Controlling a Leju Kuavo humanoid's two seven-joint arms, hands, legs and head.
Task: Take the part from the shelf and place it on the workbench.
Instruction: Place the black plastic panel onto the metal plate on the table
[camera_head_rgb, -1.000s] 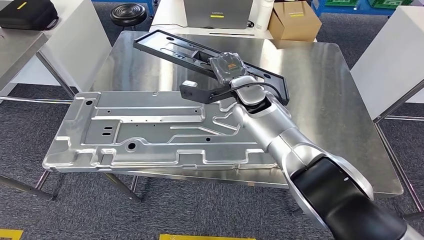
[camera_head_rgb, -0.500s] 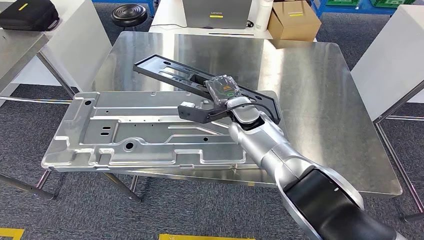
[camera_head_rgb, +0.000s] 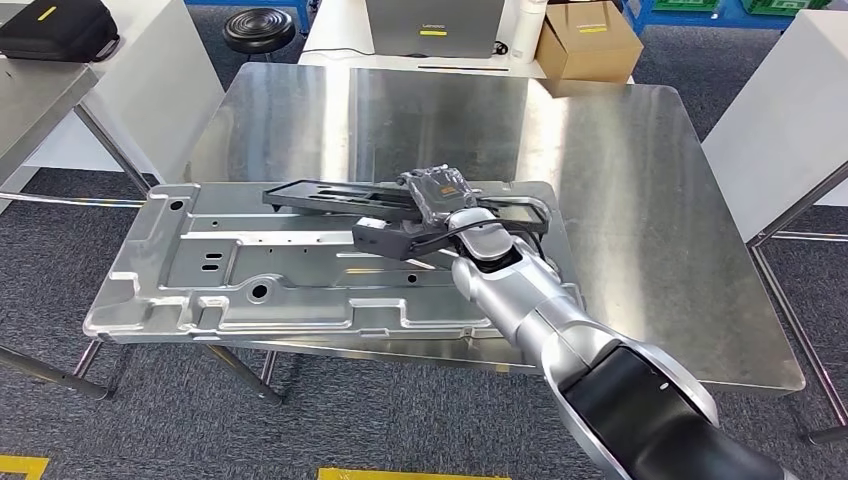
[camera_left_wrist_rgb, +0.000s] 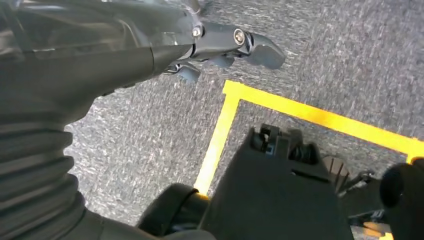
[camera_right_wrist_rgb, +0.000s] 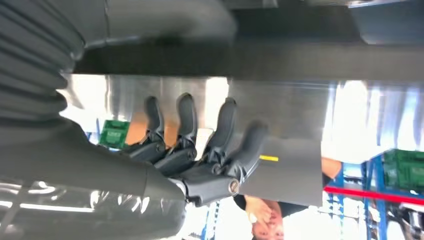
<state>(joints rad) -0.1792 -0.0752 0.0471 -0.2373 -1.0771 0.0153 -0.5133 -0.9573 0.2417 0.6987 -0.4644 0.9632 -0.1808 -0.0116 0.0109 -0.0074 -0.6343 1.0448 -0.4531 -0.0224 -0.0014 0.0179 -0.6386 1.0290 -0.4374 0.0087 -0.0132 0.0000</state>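
One black part (camera_head_rgb: 330, 195) under right hand (camera_head_rgb: 440, 195), labels unreadable

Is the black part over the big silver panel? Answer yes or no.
Yes, in the head view the black part lies across the silver panel, under the right robot hand.

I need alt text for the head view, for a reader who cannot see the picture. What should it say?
The robot's right hand is open over a long black frame part on a large silver stamped metal panel that lies on a steel workbench. Behind the bench stand a cardboard box, a grey laptop and a black stool.
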